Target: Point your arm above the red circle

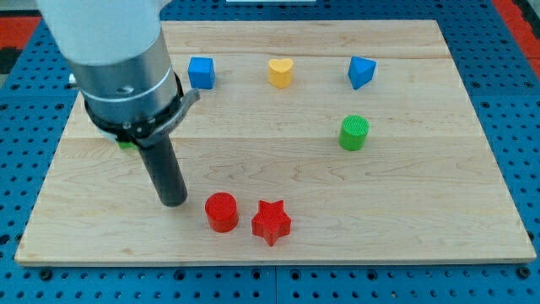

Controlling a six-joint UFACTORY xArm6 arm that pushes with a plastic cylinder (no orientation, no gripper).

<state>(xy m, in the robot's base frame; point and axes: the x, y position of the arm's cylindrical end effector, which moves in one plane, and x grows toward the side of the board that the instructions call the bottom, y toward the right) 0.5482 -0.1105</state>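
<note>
My tip (174, 203) is down on the wooden counter (422, 228), toward the bottom-left corner, and there are no jaws here at all, just a bare dark rod holding nothing. Right beside it, on the side of the counter's right edge, sits the red circle (222, 212), close to the bottom edge, with a narrow gap between it and my tip. Next along is the red star (271, 222), just beside the circle, possibly touching it; hard to call from here. Along the top edge: a blue cube (201, 73), a yellow heart (281, 73), and another blue block (361, 73) of angular shape. Below that one stands a green cylinder (353, 133). A sliver of green (125, 144) peeks from behind the arm near the left edge.
</note>
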